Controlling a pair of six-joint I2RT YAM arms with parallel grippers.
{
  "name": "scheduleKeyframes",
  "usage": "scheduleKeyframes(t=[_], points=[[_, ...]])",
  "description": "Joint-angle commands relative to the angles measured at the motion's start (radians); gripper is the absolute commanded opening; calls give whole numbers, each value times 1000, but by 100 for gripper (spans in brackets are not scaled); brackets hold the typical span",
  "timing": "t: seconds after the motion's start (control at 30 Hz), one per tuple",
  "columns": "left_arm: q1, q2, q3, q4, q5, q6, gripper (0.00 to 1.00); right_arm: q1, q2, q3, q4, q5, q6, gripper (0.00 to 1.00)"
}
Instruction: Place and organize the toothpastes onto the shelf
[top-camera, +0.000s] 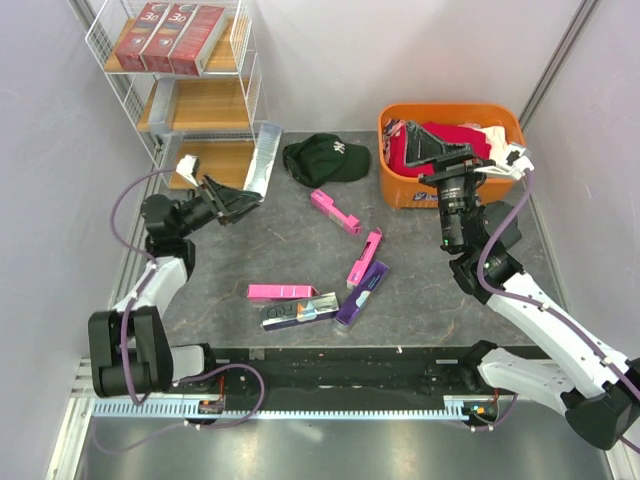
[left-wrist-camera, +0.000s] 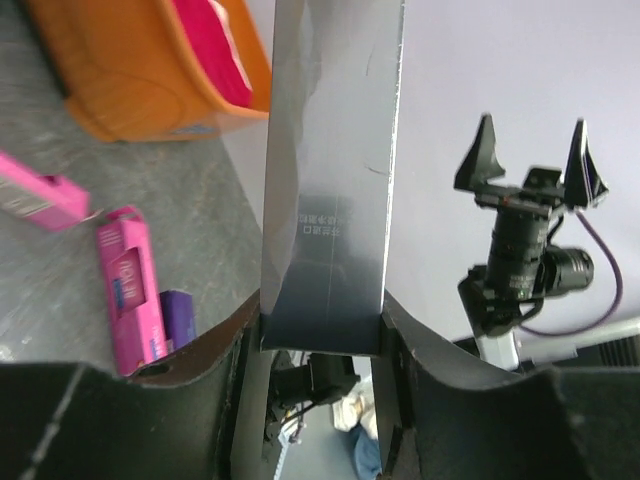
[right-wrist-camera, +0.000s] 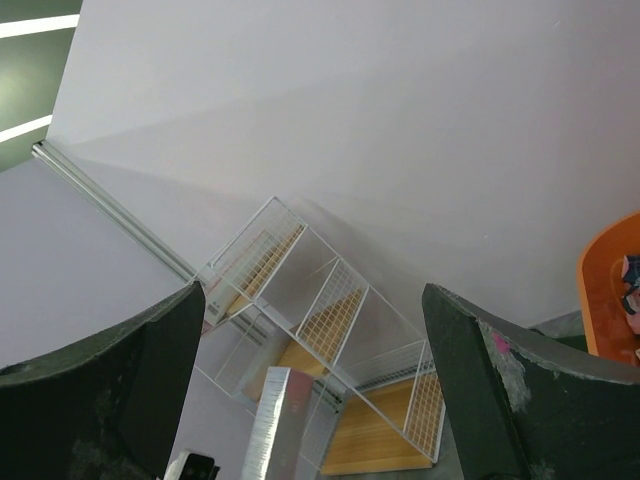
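Observation:
The shelf (top-camera: 205, 103) stands at the far left; three dark red toothpastes (top-camera: 168, 37) lie on its top board. My left gripper (top-camera: 238, 203) is shut on the lower end of a silver-grey toothpaste (top-camera: 263, 160), held upright in front of the lower boards; the left wrist view shows the box (left-wrist-camera: 330, 180) clamped between the jaws (left-wrist-camera: 322, 345). Two pink boxes (top-camera: 335, 211) (top-camera: 364, 257), a purple one (top-camera: 362, 295), a third pink one (top-camera: 281, 292) and a holographic one (top-camera: 299, 312) lie on the table. My right gripper (top-camera: 452, 157) is open and empty, raised over the tub, facing the shelf (right-wrist-camera: 340, 330).
An orange tub (top-camera: 405, 190) with red and white cloth stands at the far right. A dark green cap (top-camera: 325, 158) lies between the shelf and the tub. Grey walls close in both sides. The arm bases sit at the near edge.

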Motion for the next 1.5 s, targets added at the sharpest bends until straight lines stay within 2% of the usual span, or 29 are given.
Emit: scheduleKeyframes(t=[0.0,0.07,0.1,0.23,0.4,0.57,1.07,1.47], points=[[134,-161,-13,-299,103,228,13,-4,20,16,-13,-22,-27,98],[211,-207,-18,-433,124,278,13,-6,27,19,-16,-28,-27,98],[236,-218,-27,-450,136,295,13,-6,29,19,-16,-30,-27,98],[349,-223,-33,-458,198,289,13,-12,49,32,-34,-53,-24,98],[398,-180,17,-461,215,286,12,-18,81,64,-68,-91,-21,98],[403,-123,89,-450,160,257,10,-24,95,72,-84,-117,-12,98],[400,181,313,-246,67,53,4,-62,105,64,-117,-148,2,98],[402,418,562,-246,75,-59,3,-82,107,65,-150,-168,4,98]])
